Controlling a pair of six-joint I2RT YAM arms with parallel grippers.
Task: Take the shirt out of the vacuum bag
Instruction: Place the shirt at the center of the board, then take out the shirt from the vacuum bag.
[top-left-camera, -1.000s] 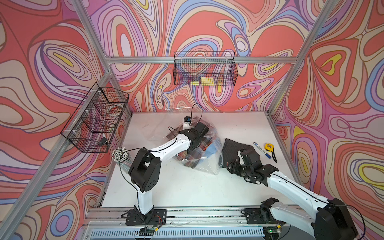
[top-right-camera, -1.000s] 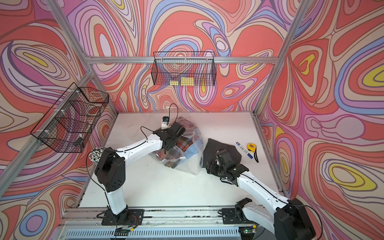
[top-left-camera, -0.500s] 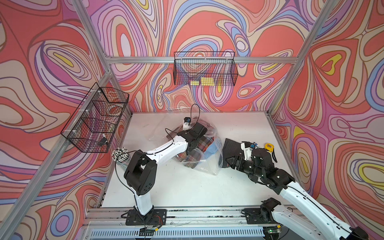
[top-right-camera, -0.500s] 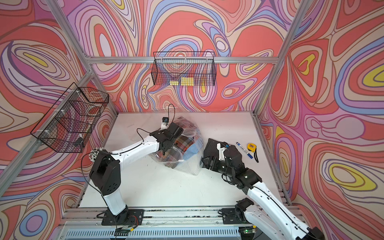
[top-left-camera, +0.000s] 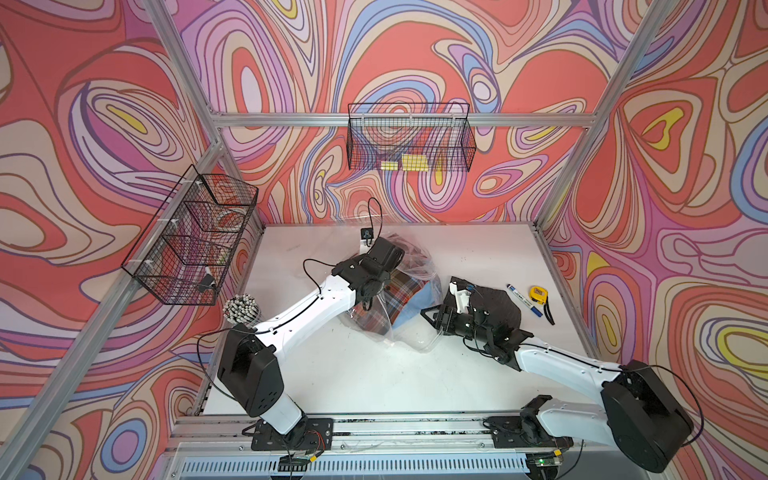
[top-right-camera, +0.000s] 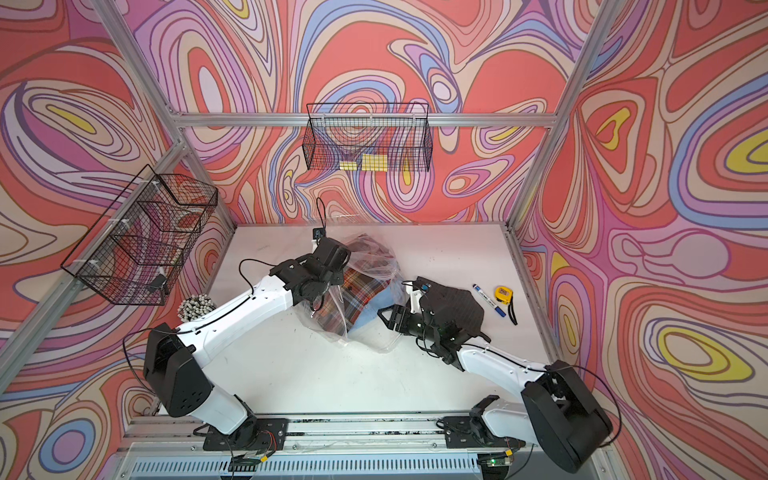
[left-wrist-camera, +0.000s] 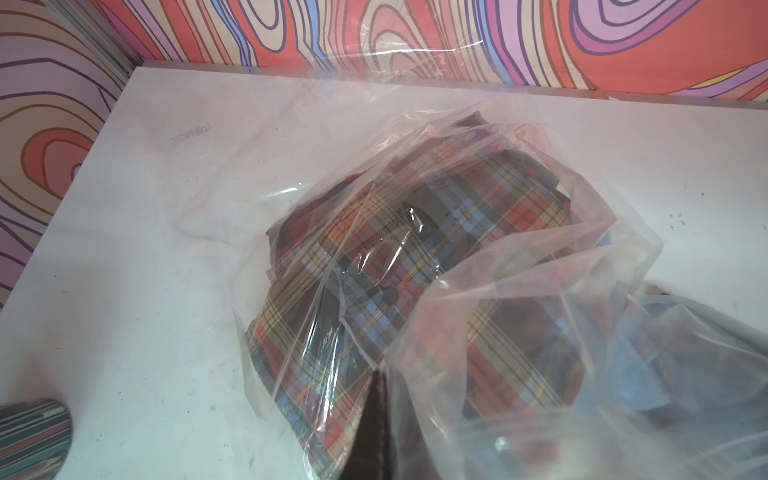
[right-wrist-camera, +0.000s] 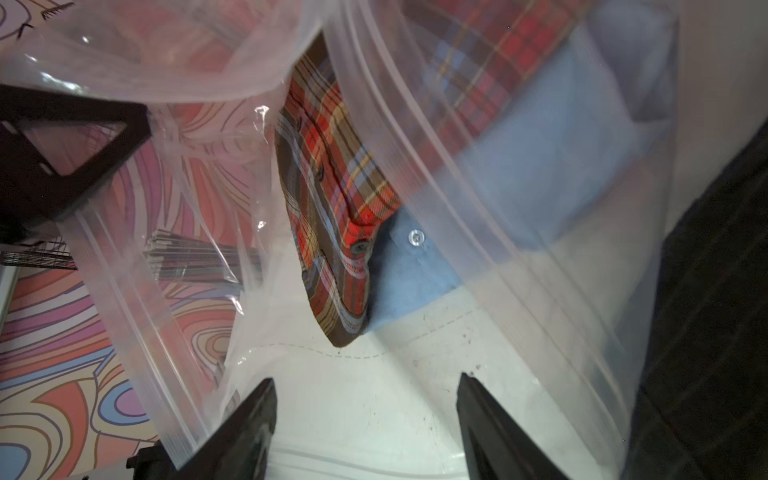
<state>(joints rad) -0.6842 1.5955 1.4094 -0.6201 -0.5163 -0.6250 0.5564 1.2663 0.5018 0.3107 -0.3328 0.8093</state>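
The vacuum bag (top-left-camera: 413, 345) (top-right-camera: 374, 338) lies crumpled mid-table, with a plaid shirt (top-left-camera: 399, 293) (top-right-camera: 357, 291) and a blue shirt (top-left-camera: 415, 309) (right-wrist-camera: 415, 270) inside. My left gripper (top-left-camera: 390, 253) (top-right-camera: 334, 253) (left-wrist-camera: 380, 378) is shut on a fold of the bag's plastic above the plaid shirt (left-wrist-camera: 415, 232). My right gripper (top-left-camera: 436, 322) (top-right-camera: 392, 322) (right-wrist-camera: 365, 390) is open at the bag's mouth. Nothing is between its fingers (right-wrist-camera: 253, 419). The plaid shirt's buttoned edge hangs just ahead of it, with zip bands (right-wrist-camera: 415, 137) beside.
A dark garment (top-left-camera: 494, 299) (top-right-camera: 453, 301) lies outside the bag, under my right wrist. A marker (top-left-camera: 523, 300) and a tape measure (top-left-camera: 539, 295) lie at the right edge. A pencil bundle (top-left-camera: 241, 308) stands at the left. Wire baskets (top-left-camera: 409, 143) (top-left-camera: 191, 241) hang on the walls.
My right arm swung up, then came down leftward, bringing its open gripper off the dark garment to the bag's mouth. My left gripper stayed shut on the bag, rising a little and turning.
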